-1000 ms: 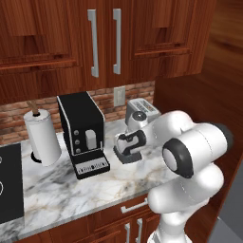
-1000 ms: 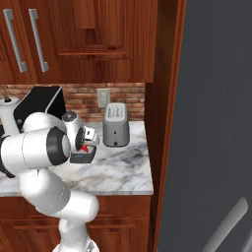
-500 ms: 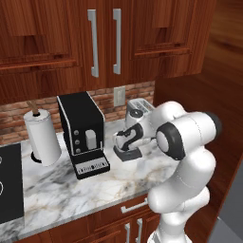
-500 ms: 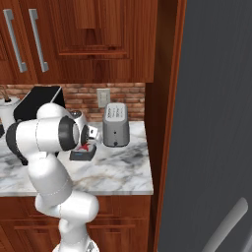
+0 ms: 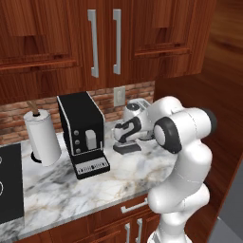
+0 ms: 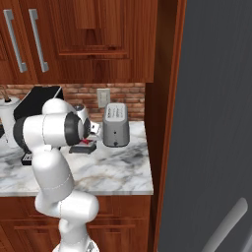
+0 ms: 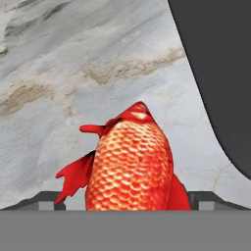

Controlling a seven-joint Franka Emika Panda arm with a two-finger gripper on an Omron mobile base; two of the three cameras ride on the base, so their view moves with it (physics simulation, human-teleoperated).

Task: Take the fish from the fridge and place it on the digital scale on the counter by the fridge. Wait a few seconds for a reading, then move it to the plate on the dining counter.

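Pincer (image 7: 132,205) hangs low over the digital scale (image 6: 82,148), jaws spread wide with the fish (image 7: 132,164) lying between the two tips, apparently unclamped. By the look of it the fish rests on the scale, which sits on the marble counter (image 5: 95,190) between the black coffee machine (image 5: 83,133) on the left and the silver toaster (image 6: 116,129) on the right, near the grey fridge (image 6: 211,128). Judged from this, the weighing step is in hand; next comes a short wait, then closing on the fish for the trip to the plate.
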